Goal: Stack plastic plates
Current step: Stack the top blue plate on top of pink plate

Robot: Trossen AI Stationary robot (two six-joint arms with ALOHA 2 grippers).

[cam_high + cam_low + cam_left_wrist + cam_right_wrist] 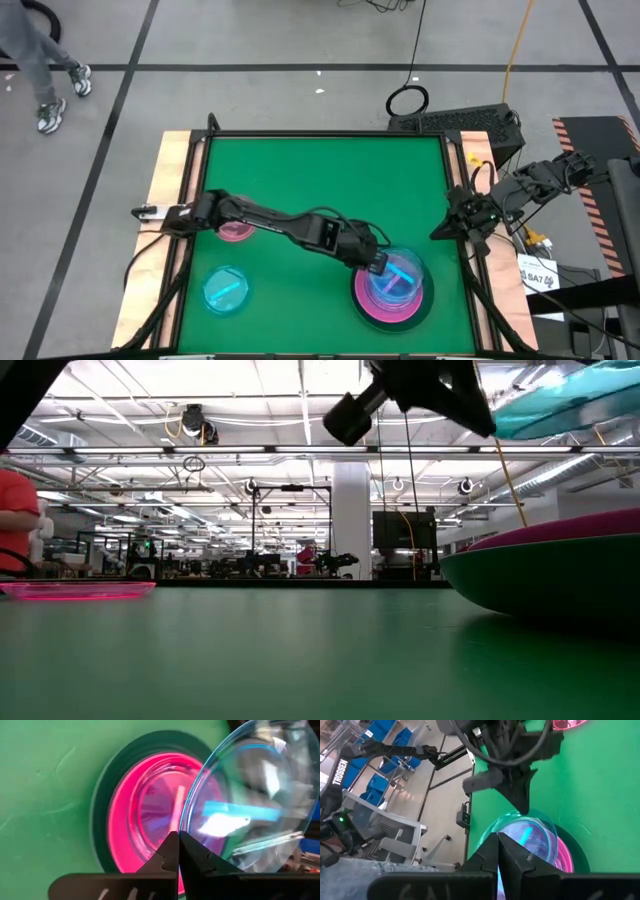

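My left gripper [378,263] is over the table's near right part, shut on a translucent cyan plate [402,272]. It holds this plate above a stack. The stack is a large dark plate [428,303], an opaque pink plate [120,815] on it, and a translucent pink one [150,805] on top. A second cyan plate [225,288] lies flat near the left edge. A translucent pink plate [236,230] lies partly under the left arm. My right gripper [438,234] waits, shut, at the table's right edge. My left gripper pinches the rim of the cyan plate [186,831] between its two fingers, on the side of the plate toward the table's left. The fingers come slanting down from the left. The plate is lifted clear and tilted above the stack [560,405].
The table has a green mat [330,190] with wooden borders and a black frame. Most of its far and middle part is bare mat. A black box sits beyond the far right corner. A person [40,60] walks on the floor far to the left.
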